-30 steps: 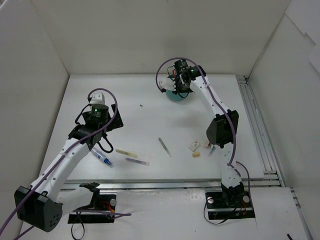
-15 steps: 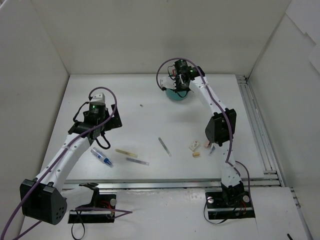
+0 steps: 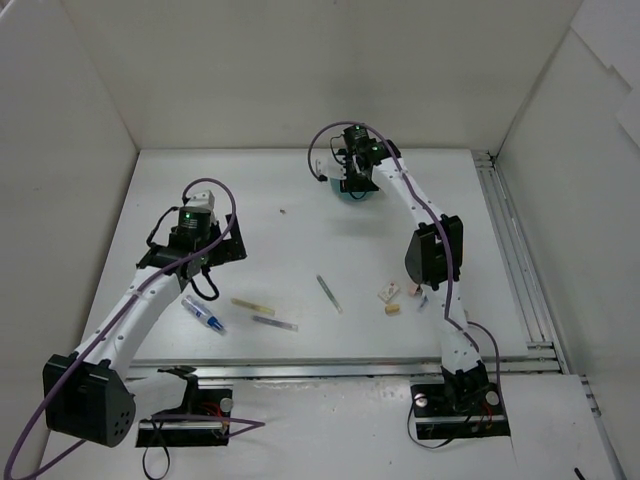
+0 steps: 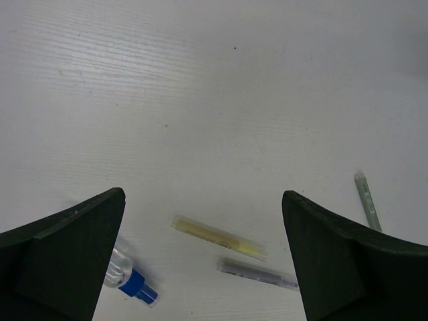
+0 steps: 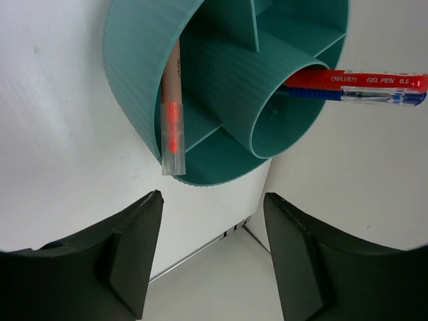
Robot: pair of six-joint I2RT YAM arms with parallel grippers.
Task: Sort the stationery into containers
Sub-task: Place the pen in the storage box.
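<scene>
Loose pens: On the table (image 3: 250,200), around 7 o'clock from its centre, lay a blue-capped pen (image 3: 203,315), a yellow pen (image 3: 253,304) and a grey pen (image 3: 274,323). A grey-green pen (image 3: 329,293) lay near the centre.
Erasers: A white eraser (image 3: 389,291) and a cream eraser (image 3: 392,309) sat just beside each other at 4 o'clock.
Left gripper (image 4: 202,200): Jaws were spread wide with nothing between them, above the yellow and grey pens.
Right gripper (image 5: 212,199): It was parted and empty, directly over the teal organiser cup (image 5: 134,80) at the far 12 o'clock end.
Cup contents: An orange pen (image 5: 172,114) leaned on the outer wall of a ring compartment. A red gel pen (image 5: 354,81) and a blue-and-clear pen (image 5: 361,95) stuck out of the central well.
Risk: I judged the right fingers close enough to clip the orange pen or tip the cup when lifting. On the left, the yellow and grey pens lay near enough together that one pinch could catch both or roll one aside.
</scene>
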